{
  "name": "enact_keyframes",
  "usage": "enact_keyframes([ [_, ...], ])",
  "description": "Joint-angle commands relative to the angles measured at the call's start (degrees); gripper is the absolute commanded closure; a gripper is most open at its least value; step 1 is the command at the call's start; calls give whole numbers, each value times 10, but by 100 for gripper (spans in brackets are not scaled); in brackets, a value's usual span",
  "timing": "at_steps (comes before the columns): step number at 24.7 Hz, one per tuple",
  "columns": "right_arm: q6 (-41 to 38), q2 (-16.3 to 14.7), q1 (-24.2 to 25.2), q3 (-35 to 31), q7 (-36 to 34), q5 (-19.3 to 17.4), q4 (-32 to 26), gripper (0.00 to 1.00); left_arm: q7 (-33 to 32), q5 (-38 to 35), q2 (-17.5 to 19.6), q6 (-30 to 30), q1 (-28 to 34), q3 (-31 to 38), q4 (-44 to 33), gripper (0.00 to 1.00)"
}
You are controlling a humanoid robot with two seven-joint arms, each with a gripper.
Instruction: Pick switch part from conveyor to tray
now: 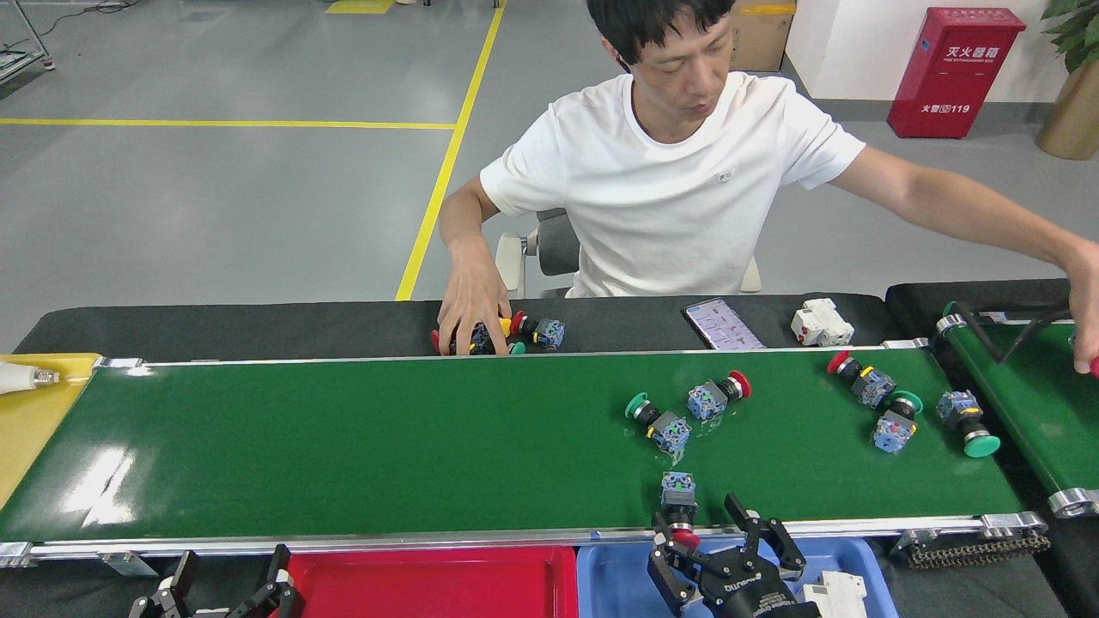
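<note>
Our right hand (717, 549) sits open at the near rail of the conveyor (343, 446), fingers spread, gripping nothing. The red-capped switch (678, 508) lies just beyond it, slightly left, long axis across the belt, cap over the near rail. Our right arm is far nearer; our left hand (225, 588) waits open, well apart. The blue tray (614, 579) below holds a white part (831, 594); the red tray (429, 584) shows nothing inside.
</note>
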Motion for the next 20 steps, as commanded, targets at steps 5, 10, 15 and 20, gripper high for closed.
enact_keyframes([
  [5,-3,-15,-29,11,57,-8,6,87,4,-1,9,-2,-2,1,-7,0],
  [10,-71,-14,-15,12,59,-23,-25,91,4,-1,9,-2,-1,4,-7,0],
  [15,-228,-23,43,15,60,-73,-77,88,4,-1,10,-2,-3,5,-7,0],
  [20,-332,-11,63,84,59,-72,-69,64,4,-1,17,-8,-2,-3,-7,0],
])
